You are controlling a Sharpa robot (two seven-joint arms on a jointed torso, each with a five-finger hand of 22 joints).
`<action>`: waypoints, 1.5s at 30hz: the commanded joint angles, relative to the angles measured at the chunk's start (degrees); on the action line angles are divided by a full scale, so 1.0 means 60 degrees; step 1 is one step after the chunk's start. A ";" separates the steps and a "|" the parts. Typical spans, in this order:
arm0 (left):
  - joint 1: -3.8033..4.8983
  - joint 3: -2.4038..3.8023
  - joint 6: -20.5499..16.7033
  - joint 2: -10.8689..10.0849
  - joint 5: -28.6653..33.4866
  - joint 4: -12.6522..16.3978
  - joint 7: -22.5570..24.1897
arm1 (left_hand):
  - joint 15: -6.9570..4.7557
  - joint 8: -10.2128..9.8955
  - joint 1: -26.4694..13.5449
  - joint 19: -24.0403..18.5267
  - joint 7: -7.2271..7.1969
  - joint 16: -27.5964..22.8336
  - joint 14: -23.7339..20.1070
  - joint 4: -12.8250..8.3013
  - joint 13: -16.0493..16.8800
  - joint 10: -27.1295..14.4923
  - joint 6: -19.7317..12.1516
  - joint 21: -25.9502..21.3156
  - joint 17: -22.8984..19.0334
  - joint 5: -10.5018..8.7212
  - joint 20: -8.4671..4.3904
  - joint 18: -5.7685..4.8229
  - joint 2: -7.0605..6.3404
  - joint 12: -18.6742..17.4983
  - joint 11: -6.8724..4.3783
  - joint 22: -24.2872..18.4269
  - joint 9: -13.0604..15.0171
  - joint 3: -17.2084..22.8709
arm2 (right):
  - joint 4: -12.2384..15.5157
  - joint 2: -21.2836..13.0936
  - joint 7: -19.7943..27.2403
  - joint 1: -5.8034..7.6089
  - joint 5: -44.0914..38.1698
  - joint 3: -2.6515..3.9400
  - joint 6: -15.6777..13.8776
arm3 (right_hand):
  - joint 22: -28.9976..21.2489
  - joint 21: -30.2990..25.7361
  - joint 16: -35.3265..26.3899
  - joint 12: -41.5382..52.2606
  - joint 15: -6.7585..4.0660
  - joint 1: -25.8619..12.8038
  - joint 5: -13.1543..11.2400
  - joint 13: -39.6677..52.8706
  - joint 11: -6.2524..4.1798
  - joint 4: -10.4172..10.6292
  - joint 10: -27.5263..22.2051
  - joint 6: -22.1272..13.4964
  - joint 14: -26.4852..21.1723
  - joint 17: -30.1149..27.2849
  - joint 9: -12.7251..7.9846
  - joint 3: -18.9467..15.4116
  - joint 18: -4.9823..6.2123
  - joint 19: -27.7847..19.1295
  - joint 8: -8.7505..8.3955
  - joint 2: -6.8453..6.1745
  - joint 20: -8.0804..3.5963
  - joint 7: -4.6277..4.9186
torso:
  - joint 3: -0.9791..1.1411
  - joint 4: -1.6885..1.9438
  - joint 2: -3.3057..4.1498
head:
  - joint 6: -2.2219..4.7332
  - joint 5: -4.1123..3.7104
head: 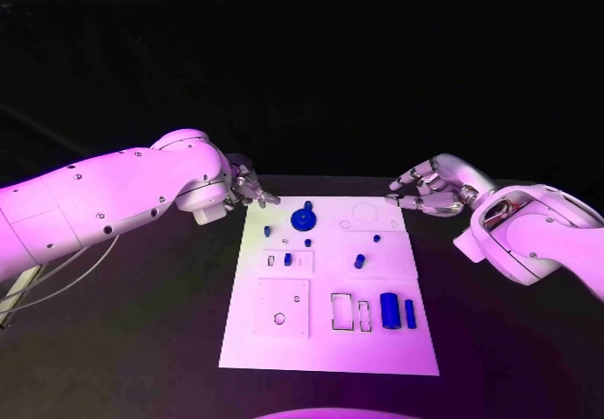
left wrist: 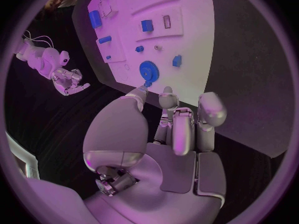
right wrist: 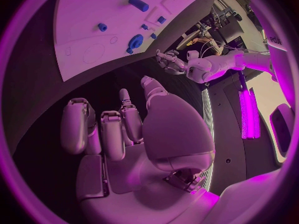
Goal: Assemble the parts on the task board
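1. Nearest the robot, the near part of the white task board point(head: 330, 349) was seen lying flat on the black bench point(head: 139, 349), with nothing on that part.
2. Just beyond, a thick blue cylinder point(head: 390, 311) and a slimmer blue bar point(head: 410, 313) were seen lying side by side near the board's right edge, beside two narrow rectangular slots point(head: 342, 312). It was judged that these round pieces could roll if nudged.
3. Further on, small blue pegs point(head: 360, 260) were scattered mid-board; whether each was seated or loose could not be told. A careless sweep could knock them off.
4. Near the far edge, a blue gear point(head: 304, 218) was seen on the board, close to the left hand.
5. At the far left corner, the left hand point(head: 248, 190) was held over the edge, fingers apart and nothing gripped. The small gap to the gear was judged a risk: a fingertip could push it aside instead of grasping it.
6. At the far right corner, the right hand point(head: 424, 194) was held with fingers spread and empty. If both hands reached inward together, a collision was judged possible.
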 commanded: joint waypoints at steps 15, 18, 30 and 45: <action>-0.0021 -0.0351 0.1333 0.0758 -0.0212 -0.1373 0.0142 | 0.0102 -0.0097 0.0194 -0.0033 0.0010 -0.0092 0.0529 0.0007 -0.0069 -0.0108 0.0084 -0.0070 0.0976 0.0045 0.0099 0.0178 0.0050 -0.0060 -0.0011 -0.0034 -0.0182 -0.0094 | 0.0001 0.0045 0.0051 -0.0015 -0.0008 0.0001 0.0067 | 0.0368 -0.0069 -0.0018 -0.0041 -0.0056 -0.0047 0.0032 0.0576 -0.0016 0.0051 -0.0042 0.0026 0.0708 0.1268 0.0017 0.0012 0.0174 -0.0038 0.0037 0.0084 0.0005 -0.0017 | 0.0001 -0.0016 0.0011 | 0.0000 0.0074; -0.0054 -0.0415 0.1422 0.0847 -0.0207 -0.1486 0.0164 | 0.0102 -0.0106 0.0158 -0.0030 0.0007 -0.0092 0.0527 0.0014 -0.0075 -0.0109 0.0114 -0.0069 0.0976 0.0040 0.0105 0.0177 0.0071 -0.0048 -0.0012 -0.0027 -0.0230 -0.0121 | 0.0005 0.0050 0.0059 -0.0016 -0.0008 0.0001 0.0060 | 0.0366 -0.0072 -0.0022 -0.0043 -0.0057 -0.0044 0.0035 0.0574 -0.0017 0.0052 -0.0043 0.0025 0.0707 0.1263 0.0017 0.0013 0.0174 -0.0038 0.0039 0.0088 0.0004 -0.0018 | -0.0001 -0.0019 0.0016 | 0.0001 0.0075; -0.0128 -0.0498 0.1515 0.0956 -0.0186 -0.1603 0.0164 | 0.0096 -0.0108 0.0056 0.0006 -0.0014 -0.0072 0.0532 0.0008 -0.0034 -0.0065 0.0246 -0.0039 0.1000 0.0040 0.0118 0.0166 0.0168 0.0053 -0.0025 0.0039 -0.0386 -0.0203 | 0.0008 0.0058 0.0070 -0.0022 -0.0008 0.0001 0.0054 | 0.0366 -0.0072 -0.0022 -0.0043 -0.0057 -0.0044 0.0035 0.0574 -0.0017 0.0052 -0.0043 0.0025 0.0707 0.1263 0.0017 0.0013 0.0174 -0.0038 0.0039 0.0088 0.0004 -0.0018 | 0.0009 -0.0009 0.0015 | -0.0014 0.0087; -0.0130 -0.0512 0.1888 0.0961 -0.0198 -0.1567 0.0067 | 0.0039 -0.0017 0.0145 0.0097 -0.0104 0.0006 0.0570 0.0001 0.0054 0.0044 0.0548 0.0043 0.1090 0.0047 0.0103 0.0141 0.0239 0.0221 -0.0099 0.0191 -0.0551 -0.0243 | 0.0024 0.0052 0.0066 -0.0022 -0.0008 0.0001 0.0057 | 0.0366 -0.0072 -0.0022 -0.0043 -0.0057 -0.0044 0.0035 0.0574 -0.0017 0.0052 -0.0043 0.0025 0.0707 0.1263 0.0017 0.0013 0.0174 -0.0038 0.0039 0.0088 0.0004 -0.0018 | 0.0010 -0.0013 0.0004 | -0.0048 0.0083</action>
